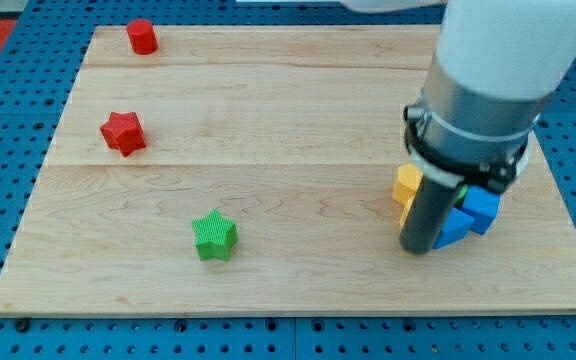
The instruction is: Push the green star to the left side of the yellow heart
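Observation:
The green star (214,236) lies on the wooden board (268,120) at the lower middle-left. A yellow block (405,186), partly hidden by the arm so its shape is unclear, sits at the right. My tip (417,247) rests on the board just below the yellow block, touching the blue blocks, far to the right of the green star.
Two blue blocks (473,213) sit just right of my tip, partly hidden. A red star (123,132) lies at the left. A red cylinder-like block (142,36) sits at the top left. The arm's grey and white body (488,80) covers the upper right.

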Robot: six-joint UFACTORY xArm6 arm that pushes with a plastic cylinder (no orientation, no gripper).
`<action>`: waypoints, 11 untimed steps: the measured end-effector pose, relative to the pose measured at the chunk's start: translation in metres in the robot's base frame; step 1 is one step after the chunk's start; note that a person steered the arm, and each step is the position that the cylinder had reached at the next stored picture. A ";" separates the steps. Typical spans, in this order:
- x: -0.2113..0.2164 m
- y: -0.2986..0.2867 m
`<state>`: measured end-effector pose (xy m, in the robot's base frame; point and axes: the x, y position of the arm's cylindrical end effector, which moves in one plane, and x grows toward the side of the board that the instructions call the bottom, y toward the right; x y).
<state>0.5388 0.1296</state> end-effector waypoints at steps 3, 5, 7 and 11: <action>0.080 -0.149; 0.030 -0.258; -0.011 -0.167; -0.037 -0.138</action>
<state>0.5016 -0.0079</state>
